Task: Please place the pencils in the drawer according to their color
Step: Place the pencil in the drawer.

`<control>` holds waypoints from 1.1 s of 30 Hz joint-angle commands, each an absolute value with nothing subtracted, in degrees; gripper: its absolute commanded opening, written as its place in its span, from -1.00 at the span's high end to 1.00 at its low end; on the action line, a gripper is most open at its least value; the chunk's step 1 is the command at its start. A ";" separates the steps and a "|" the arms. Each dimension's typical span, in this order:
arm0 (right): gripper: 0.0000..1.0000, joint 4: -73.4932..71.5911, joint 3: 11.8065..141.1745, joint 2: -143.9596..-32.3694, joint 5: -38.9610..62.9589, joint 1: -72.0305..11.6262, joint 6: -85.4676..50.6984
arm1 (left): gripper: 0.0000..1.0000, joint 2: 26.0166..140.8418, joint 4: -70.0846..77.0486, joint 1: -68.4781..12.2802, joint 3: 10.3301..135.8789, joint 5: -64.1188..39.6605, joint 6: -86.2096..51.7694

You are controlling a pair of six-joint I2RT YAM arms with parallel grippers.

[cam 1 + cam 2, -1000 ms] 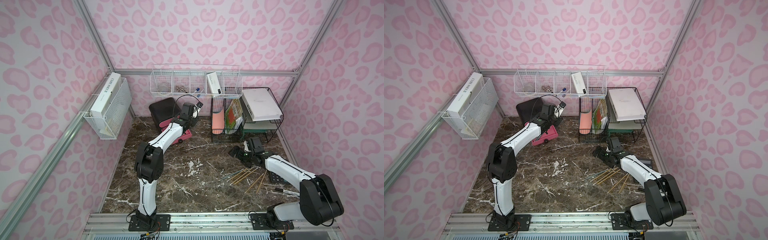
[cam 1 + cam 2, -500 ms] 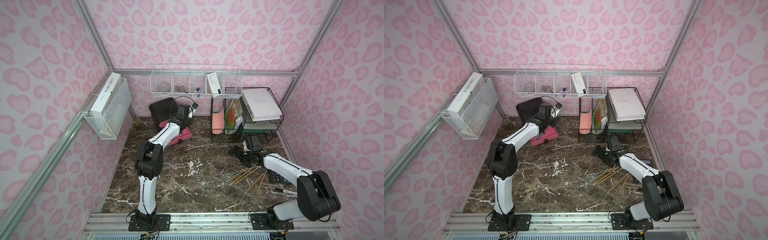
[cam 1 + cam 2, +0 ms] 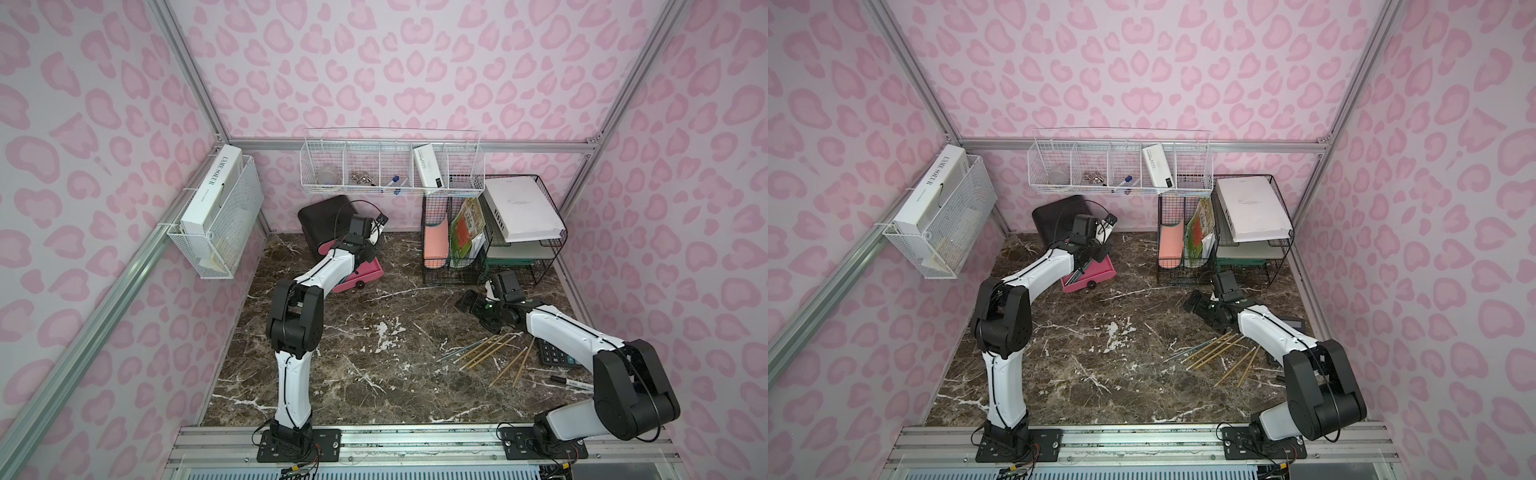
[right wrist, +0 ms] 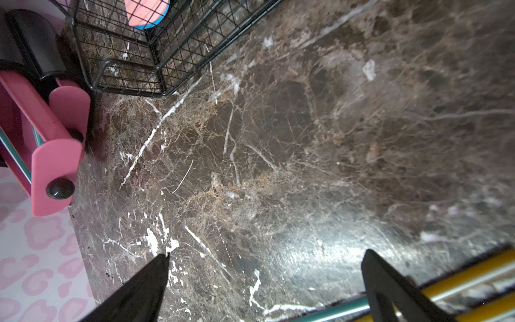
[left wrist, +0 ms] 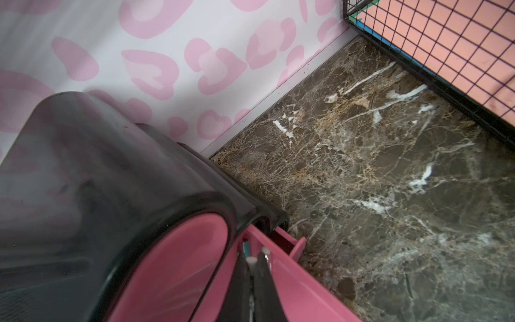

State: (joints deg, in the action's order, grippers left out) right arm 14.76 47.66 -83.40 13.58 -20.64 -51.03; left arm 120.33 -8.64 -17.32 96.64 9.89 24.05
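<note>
The drawer cabinet (image 3: 322, 216) (image 3: 1054, 216) (image 5: 97, 181) is black and stands at the back left, with one pink drawer (image 3: 368, 274) (image 3: 1098, 272) (image 4: 55, 164) pulled out. My left gripper (image 5: 257, 256) is shut, its tips down inside that drawer, where a teal pencil end (image 5: 246, 248) lies beside them. Yellow and teal pencils (image 3: 486, 353) (image 3: 1217, 353) (image 4: 334, 309) lie loose on the marble at the right. My right gripper (image 3: 476, 311) (image 3: 1202, 316) (image 4: 267, 255) is open and empty, low over the table just behind the pile.
A black wire-mesh file rack (image 3: 490, 253) (image 4: 133, 55) with folders stands at the back right. A calculator (image 3: 557, 353) and a white marker (image 3: 575, 384) lie right of the pencils. White wire baskets (image 3: 390, 170) (image 3: 224, 216) hang on the walls.
My left gripper has shifted a little left and towards the front over the open drawer, still shut. The right gripper has edged slightly back from the pencil pile, still open.
</note>
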 commanded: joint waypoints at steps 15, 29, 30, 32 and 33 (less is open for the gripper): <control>-0.98 14.77 48.18 -81.38 12.92 -21.03 -51.34 | -0.41 114.95 -10.55 -17.29 101.22 6.28 19.33; -0.99 14.24 44.18 -77.62 11.08 -18.59 -50.10 | -0.53 102.44 -19.13 -27.59 92.78 1.41 8.61; -0.99 14.16 43.54 -77.09 11.22 -17.73 -50.01 | -0.53 101.16 -19.53 -29.28 90.67 1.45 7.94; -0.99 14.15 42.35 -75.98 11.90 -15.78 -49.38 | -0.54 98.89 -20.43 -32.47 86.99 2.45 7.13; -0.99 14.24 41.80 -75.26 12.03 -14.77 -49.08 | -0.55 97.84 -20.85 -33.70 85.34 1.94 6.47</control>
State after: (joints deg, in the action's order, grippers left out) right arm 14.63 42.72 -76.47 12.27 -16.36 -50.43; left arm 99.92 -18.02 -31.42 88.12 2.61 9.15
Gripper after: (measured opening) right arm 0.996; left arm 0.773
